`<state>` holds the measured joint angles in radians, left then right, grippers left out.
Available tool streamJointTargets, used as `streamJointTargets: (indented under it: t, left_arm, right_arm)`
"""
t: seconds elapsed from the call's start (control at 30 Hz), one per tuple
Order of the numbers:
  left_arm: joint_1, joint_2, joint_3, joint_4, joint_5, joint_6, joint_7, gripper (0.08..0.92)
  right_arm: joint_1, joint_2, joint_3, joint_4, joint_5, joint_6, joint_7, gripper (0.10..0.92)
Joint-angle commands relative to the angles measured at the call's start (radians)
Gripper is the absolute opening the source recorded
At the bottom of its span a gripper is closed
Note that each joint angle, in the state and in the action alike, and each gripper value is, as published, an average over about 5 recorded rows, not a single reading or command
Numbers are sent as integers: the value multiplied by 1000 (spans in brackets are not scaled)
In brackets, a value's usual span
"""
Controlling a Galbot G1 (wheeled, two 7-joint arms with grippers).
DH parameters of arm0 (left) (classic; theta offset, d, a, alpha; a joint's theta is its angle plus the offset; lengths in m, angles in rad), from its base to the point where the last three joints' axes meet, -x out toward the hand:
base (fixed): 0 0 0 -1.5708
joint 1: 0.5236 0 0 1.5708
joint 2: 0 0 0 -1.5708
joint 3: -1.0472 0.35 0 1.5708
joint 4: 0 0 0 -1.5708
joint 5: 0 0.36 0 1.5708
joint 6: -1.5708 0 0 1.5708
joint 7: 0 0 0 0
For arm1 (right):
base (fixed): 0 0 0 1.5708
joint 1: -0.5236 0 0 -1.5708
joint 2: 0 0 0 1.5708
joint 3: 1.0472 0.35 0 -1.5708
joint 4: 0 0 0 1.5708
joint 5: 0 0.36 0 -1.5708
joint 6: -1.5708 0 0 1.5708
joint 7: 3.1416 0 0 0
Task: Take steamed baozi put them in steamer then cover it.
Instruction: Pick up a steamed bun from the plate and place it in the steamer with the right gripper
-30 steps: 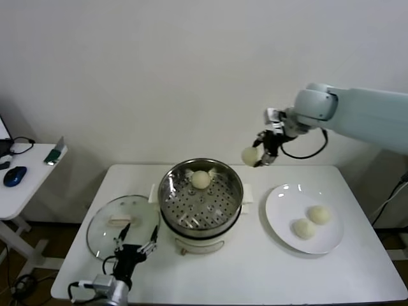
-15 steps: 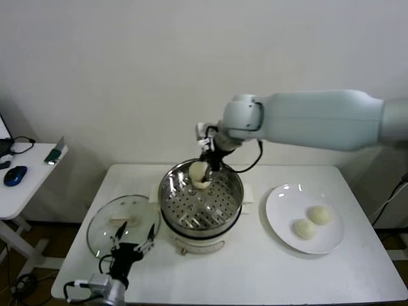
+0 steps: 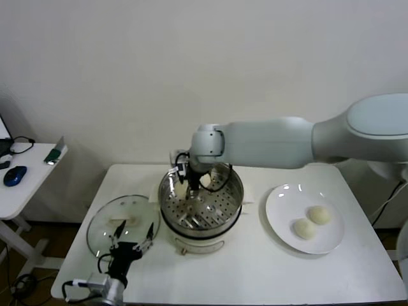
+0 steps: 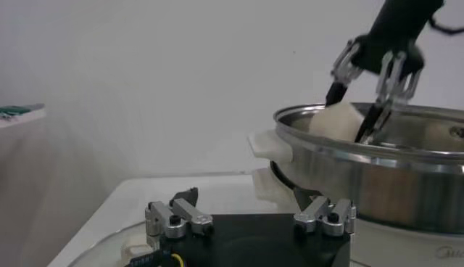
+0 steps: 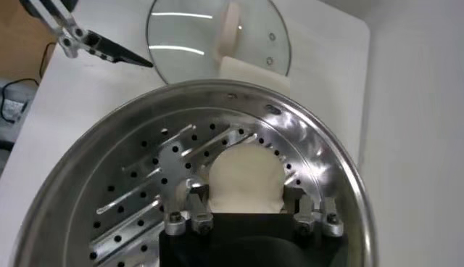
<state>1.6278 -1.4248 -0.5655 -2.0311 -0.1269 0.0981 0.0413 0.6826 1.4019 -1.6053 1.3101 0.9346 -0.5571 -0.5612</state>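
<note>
The right tool grips a bun between its fingers, down inside the steamer over the holed tray at the left rear. Another bun lies just beside it in the steamer. Right of the steamer, a plate carries two buns. Left of the steamer, the lid lies flat on the table, with the left tool open above its near edge.

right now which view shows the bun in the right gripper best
The right wrist view: the bun fills the centre, clamped by the right gripper over the steamer tray. The left wrist view shows it peeking above the rim; in the head view it is mostly hidden.
</note>
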Motion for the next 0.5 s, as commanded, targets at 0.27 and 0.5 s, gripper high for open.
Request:
streamJointTargets:
  t: [0.27,0.5]
  left_arm:
    - [0,-2,1,-3,0,1,1,823]
    - [1,-2,-1,-5,1,3,1,823]
  right_arm:
    - [-66,70,7,-52,-25,-21,42,705]
    - [21,4,-3,18,-25,9,-8,818]
